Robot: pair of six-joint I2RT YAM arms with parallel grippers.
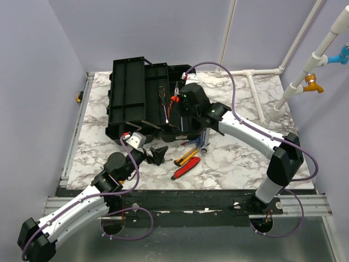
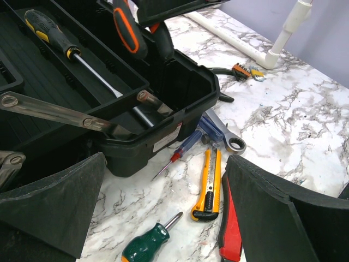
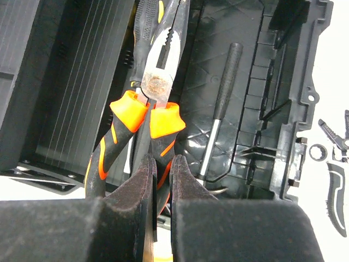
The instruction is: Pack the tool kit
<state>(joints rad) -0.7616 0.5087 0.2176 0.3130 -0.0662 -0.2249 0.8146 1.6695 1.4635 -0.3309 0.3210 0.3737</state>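
The black toolbox stands open at the back middle of the table, its tray swung out to the left. My right gripper hangs over the box and is shut on one handle of the orange-and-black pliers, whose nose points up; the fingers pinch that handle. A black-handled tool lies on the box floor. My left gripper is open and empty, well above loose tools: a green screwdriver, a yellow utility knife, a red knife, a small screwdriver and a wrench.
A black-and-yellow screwdriver lies in the tray. Metal hinge arms link tray and box. More small tools lie on the marble to the right of the box. White pipes run along the back right.
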